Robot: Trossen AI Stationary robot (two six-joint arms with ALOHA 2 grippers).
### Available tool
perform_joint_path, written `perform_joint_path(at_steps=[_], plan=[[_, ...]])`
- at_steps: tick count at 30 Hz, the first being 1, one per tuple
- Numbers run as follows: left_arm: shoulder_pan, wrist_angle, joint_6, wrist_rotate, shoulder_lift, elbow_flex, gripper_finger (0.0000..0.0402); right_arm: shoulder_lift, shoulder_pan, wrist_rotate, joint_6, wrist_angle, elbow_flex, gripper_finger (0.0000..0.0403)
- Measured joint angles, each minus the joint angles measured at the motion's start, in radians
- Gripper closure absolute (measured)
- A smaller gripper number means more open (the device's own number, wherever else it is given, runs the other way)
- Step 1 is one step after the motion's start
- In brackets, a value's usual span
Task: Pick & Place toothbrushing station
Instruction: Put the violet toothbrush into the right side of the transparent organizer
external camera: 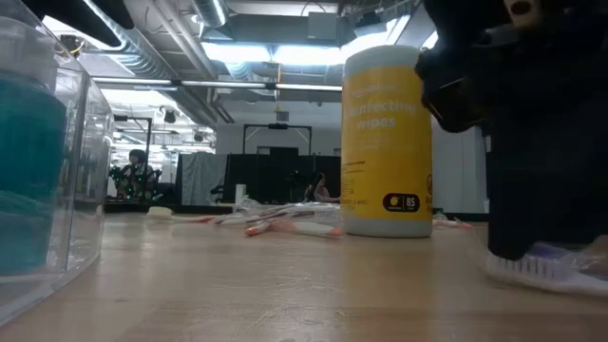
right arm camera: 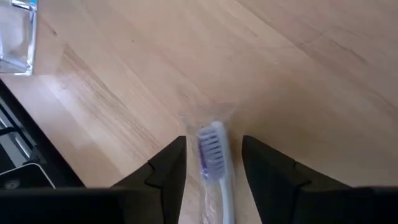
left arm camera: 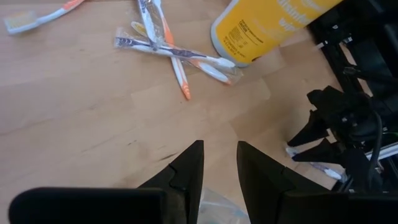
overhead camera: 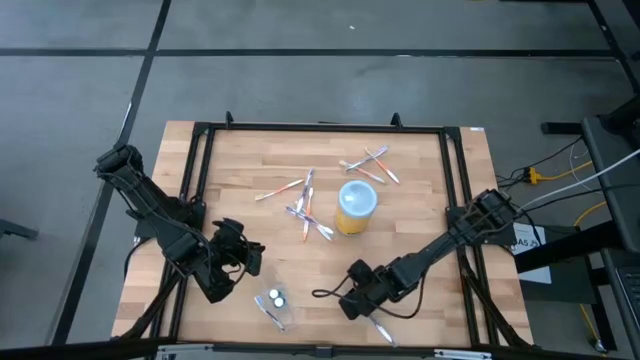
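My right gripper [overhead camera: 352, 300] is open near the table's front edge, low over the wood. Its fingers [right arm camera: 168, 163] stand on either side of the bristle head of a white toothbrush [right arm camera: 211, 152] in a clear wrapper, which lies flat on the table and also shows in the low view [external camera: 546, 268]. My left gripper [overhead camera: 250, 262] is open and empty beside a clear box [overhead camera: 272, 300] holding small teal bottles [external camera: 28, 161]. The yellow canister with a pale-blue top [overhead camera: 355, 207] stands upright mid-table. More toothbrushes [overhead camera: 305, 208] lie crossed beside it.
Another small group of toothbrushes [overhead camera: 370, 165] lies just beyond the canister. A black frame [overhead camera: 320, 128] runs around the wooden top. Bare wood lies between the canister and the box. Cables run off the table's right side.
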Motion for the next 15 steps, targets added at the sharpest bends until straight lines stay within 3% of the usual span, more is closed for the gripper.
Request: perform_joint_path(at_steps=[15], plan=[[0.000, 0.000, 0.008, 0.005, 0.000, 0.000, 0.0311, 0.002, -0.073, 0.006, -0.069, 0.030, 0.000, 0.0244]])
